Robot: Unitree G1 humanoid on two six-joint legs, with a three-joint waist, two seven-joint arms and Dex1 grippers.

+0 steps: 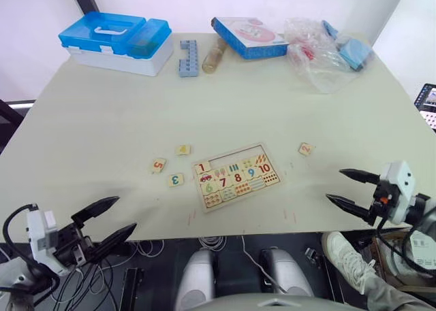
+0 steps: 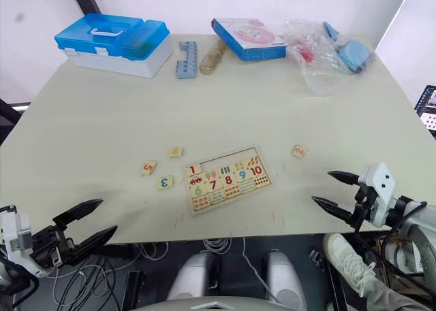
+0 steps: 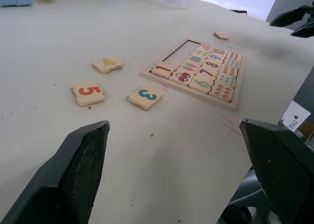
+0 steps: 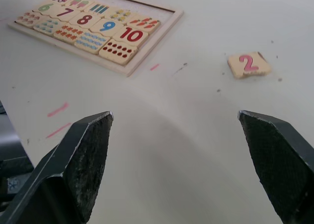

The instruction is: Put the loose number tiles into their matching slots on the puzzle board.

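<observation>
The left tool [image 1: 109, 220] hangs by the near edge of the counter [image 1: 122, 127], on the left, with its two black fingers apart and nothing between them. The right tool [image 1: 347, 188] hangs by the near edge on the right, and its fingers are apart and empty too. A little farther in, near the middle of the counter, lies the puzzle board [image 1: 236, 175], flat and turned a bit. The 1 tile [image 1: 202, 167] sits in the board's top row at its left end, and the rest of that row [image 3: 189, 45] looks bare. Left of the board lies the green 3 tile [image 1: 176, 180], and just past it the red 5 tile [image 1: 159, 165]. A tile with a yellow mark [image 1: 182, 150] lies a bit farther back. The 2 tile [image 1: 305, 148] lies alone to the right of the board, apart from it. At the far edge are a blue and white box [image 1: 117, 41], a blue block [image 1: 189, 57], a brown tube [image 1: 214, 56], a blue-edged box with a pink picture [image 1: 248, 37] and a clear bag [image 1: 325, 52].
</observation>
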